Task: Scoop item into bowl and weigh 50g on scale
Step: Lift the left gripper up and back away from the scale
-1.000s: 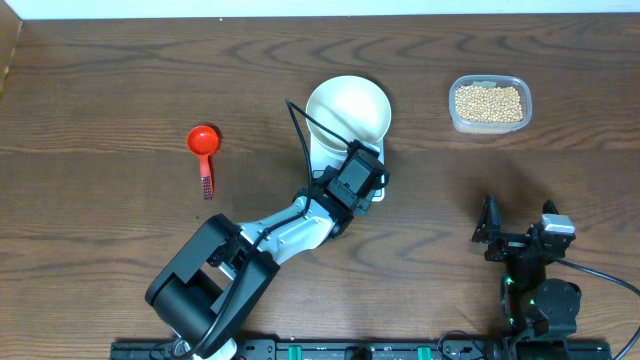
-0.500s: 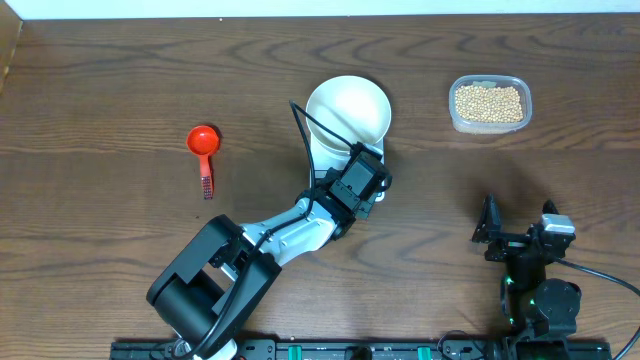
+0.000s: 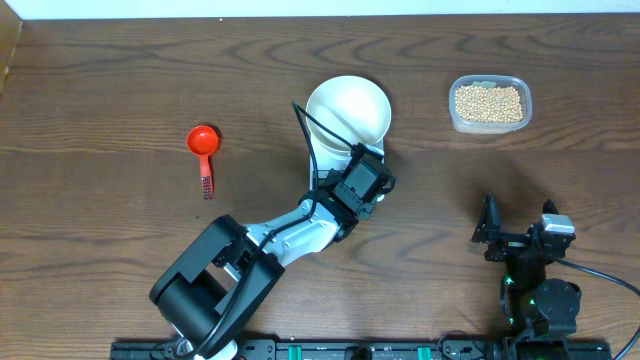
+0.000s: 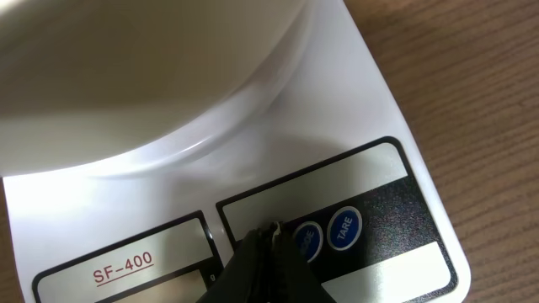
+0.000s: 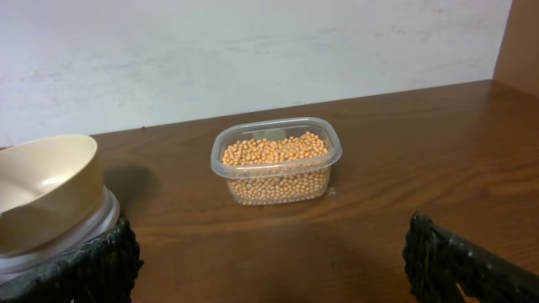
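Overhead view: bowl (image 3: pixel 347 108) on scale (image 4: pixel 370 109), middle of table (image 3: pixel 100 80); left hand (image 4: pixel 268 236), fingers pressed together, tip beside the buttons (image 4: pixel 344 227) near the scale's front edge; right hand (image 5: pixel 269 257), spread wide, faces beans (image 5: pixel 276 151) in tub (image 5: pixel 324 164) across open table; red scoop (image 3: pixel 204 143) well apart, left.

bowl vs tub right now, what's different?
The bowl is round and opaque white; the tub is clear and rounded-rectangular. The bowl looks empty; the tub holds beans. The bowl sits on the scale; the tub sits on the table. Both are open-topped.
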